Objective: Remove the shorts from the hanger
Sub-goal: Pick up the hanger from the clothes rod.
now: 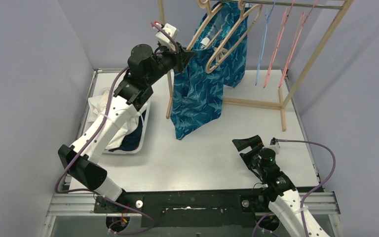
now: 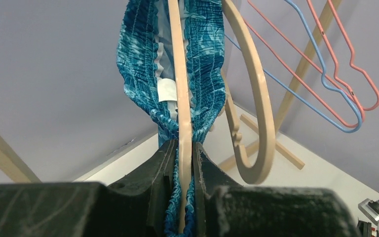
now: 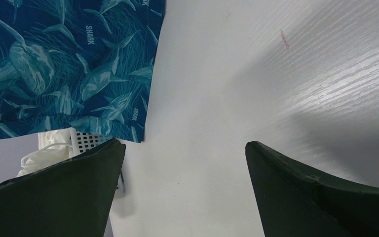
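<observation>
Lying at the far left of the table (image 1: 217,153), a white basket (image 1: 123,151) holds a crumpled white pair (image 1: 98,106) and a navy pair (image 1: 133,138), with the left arm rising over it toward the far side. Just right of the basket and well above it, the left gripper (image 1: 186,55) reaches up to the rack (image 1: 319,49). In the left wrist view its fingers (image 2: 160,168) are pressed together on the gathered waistband of the teal shorts (image 2: 202,59) and on the beige arm of the hanger (image 2: 177,74) that runs through the waistband. The fabric is bunched in the narrow gap on both sides of the wood. The shorts (image 1: 197,98) hang from that hanger at the left end of the rack. Their shark-print legs drop toward the table, and the lower hem is near or on the surface just right of the basket. A second beige hanger (image 2: 256,108) hangs bare beside the first, to its right. Farther right on the rail are thin wire hangers (image 2: 348,129), pink and blue, with nothing on them. The rack's wooden frame slants down to the table at the far right. At the near right the right gripper (image 1: 249,143) sits low over the table, well apart from the shorts. Its fingers (image 3: 296,173) are spread wide with only bare tabletop between them. Its wrist view looks left across the table to the shark print (image 3: 64,64) and a corner of the basket (image 3: 86,140).
</observation>
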